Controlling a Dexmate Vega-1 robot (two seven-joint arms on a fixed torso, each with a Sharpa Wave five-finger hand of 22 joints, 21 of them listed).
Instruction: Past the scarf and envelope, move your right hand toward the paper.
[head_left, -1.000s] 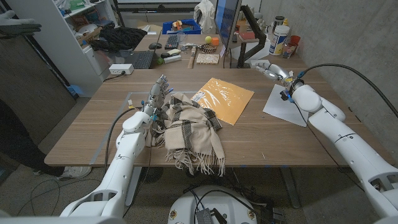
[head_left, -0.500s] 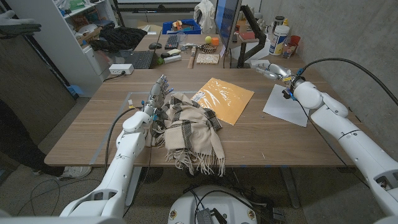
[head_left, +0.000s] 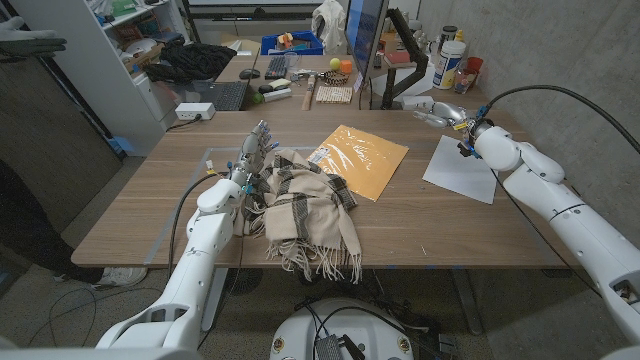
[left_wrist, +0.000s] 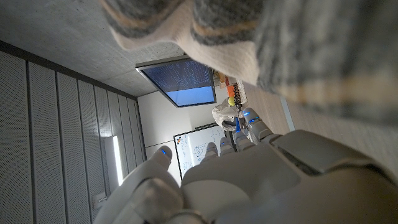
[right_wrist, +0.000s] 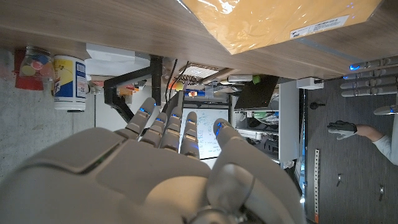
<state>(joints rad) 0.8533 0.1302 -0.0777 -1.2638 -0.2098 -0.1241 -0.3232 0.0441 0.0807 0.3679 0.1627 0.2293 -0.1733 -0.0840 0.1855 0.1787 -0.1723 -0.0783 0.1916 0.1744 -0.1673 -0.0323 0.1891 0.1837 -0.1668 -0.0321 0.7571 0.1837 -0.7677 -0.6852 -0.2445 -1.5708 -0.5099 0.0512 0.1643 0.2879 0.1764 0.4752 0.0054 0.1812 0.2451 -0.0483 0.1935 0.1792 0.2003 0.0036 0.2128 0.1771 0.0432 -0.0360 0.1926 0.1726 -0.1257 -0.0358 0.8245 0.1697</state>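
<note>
A beige plaid scarf (head_left: 305, 205) lies bunched at the table's front middle, its fringe over the front edge. A yellow padded envelope (head_left: 358, 158) lies just behind it, also seen in the right wrist view (right_wrist: 273, 22). A white sheet of paper (head_left: 459, 169) lies at the right side of the table. My right hand (head_left: 443, 112) hovers open over the far right corner, fingers stretched out, just beyond the paper's far end. My left hand (head_left: 252, 150) stands beside the scarf's left edge, fingers pointing forward and apart, holding nothing. The scarf (left_wrist: 267, 43) shows close in the left wrist view.
Strips of grey tape mark the table's left part. Behind the table a second desk carries a monitor (head_left: 365, 40), a laptop (head_left: 222, 96), bottles (head_left: 450, 62) and small items. A shelf (head_left: 110, 50) stands at the far left.
My right hand has turned a little almost in place, beyond the paper's far end. The left hand, scarf and envelope have stayed put.
</note>
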